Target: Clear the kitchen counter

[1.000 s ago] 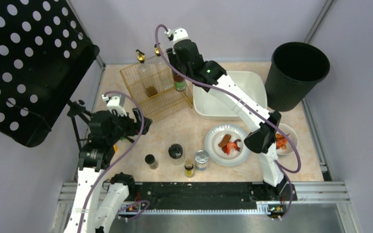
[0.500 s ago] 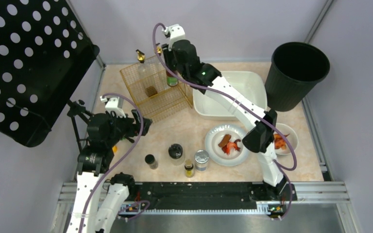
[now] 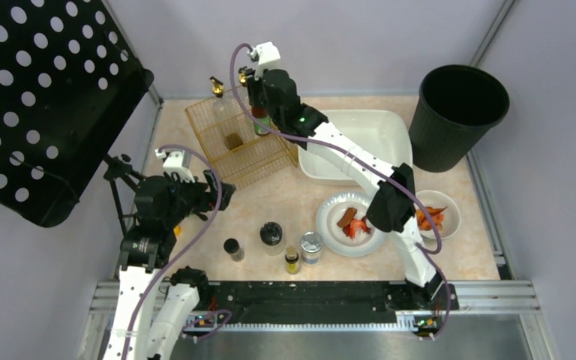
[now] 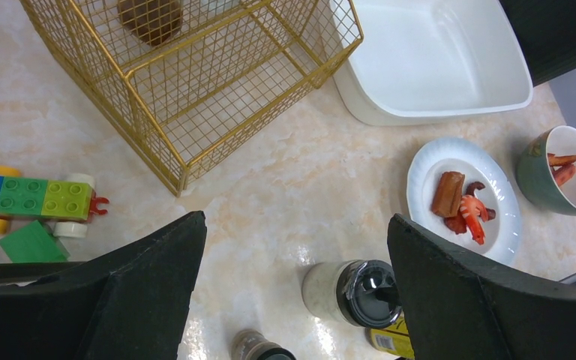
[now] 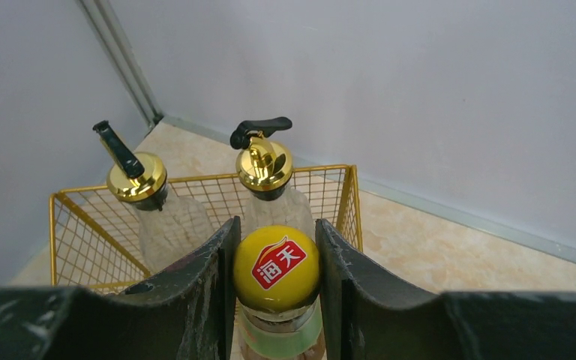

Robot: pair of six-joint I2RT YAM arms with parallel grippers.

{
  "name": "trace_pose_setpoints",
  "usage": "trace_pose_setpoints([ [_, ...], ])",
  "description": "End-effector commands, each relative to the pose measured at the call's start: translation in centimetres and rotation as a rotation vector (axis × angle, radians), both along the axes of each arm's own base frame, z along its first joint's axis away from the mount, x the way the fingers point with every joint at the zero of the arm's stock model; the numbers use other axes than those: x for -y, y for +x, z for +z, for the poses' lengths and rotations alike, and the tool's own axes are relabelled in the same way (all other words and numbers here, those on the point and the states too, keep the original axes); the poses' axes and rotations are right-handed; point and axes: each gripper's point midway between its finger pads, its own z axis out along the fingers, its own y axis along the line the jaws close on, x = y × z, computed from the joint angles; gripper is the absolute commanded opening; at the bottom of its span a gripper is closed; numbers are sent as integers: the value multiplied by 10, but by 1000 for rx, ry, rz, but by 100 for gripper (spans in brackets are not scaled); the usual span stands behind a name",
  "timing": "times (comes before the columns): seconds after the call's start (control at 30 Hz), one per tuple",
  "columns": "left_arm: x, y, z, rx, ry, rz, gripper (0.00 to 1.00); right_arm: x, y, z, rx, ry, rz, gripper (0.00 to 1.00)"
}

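Note:
My right gripper [image 5: 276, 225] is shut on the yellow cap of a sauce bottle [image 5: 277, 270] with a green label. It holds the bottle upright over the back right corner of the gold wire basket [image 3: 241, 142]. Two glass oil bottles with gold pourers [image 5: 136, 180] [image 5: 265, 166] stand in the basket just beyond it. In the top view the right gripper [image 3: 257, 101] reaches far back. My left gripper [image 4: 296, 219] is open and empty above the kitchen counter [image 3: 292, 196], left of the basket's front.
Several jars stand near the front: a black-lidded shaker [image 3: 271, 234], a small dark jar [image 3: 232, 248], a yellow-labelled jar [image 3: 292, 260], a silver-lidded jar [image 3: 311, 246]. A plate of food [image 3: 330, 225], a bowl [image 3: 450, 214], a white tub [image 3: 379, 135], a black bin [image 3: 461, 112], a toy-brick car [image 4: 37, 199].
My right arm has carried the sauce bottle left and back, from beside the basket's right edge to over its back right corner. The left arm has not moved.

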Motion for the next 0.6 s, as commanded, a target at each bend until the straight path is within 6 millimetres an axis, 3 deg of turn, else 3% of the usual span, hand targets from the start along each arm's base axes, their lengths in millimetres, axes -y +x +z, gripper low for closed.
trace_pose_setpoints([
  [0.0,3,4,8,43,-4,-16,95,5,14,21,78,91,-26,0],
  [0.23,4,5,7,38,-7,-19,95,14,16,53,137,151,-46,0],
  [0.57,3,4,5,32,-5,-17,95,12,20,64,193,196,-50,0],
])
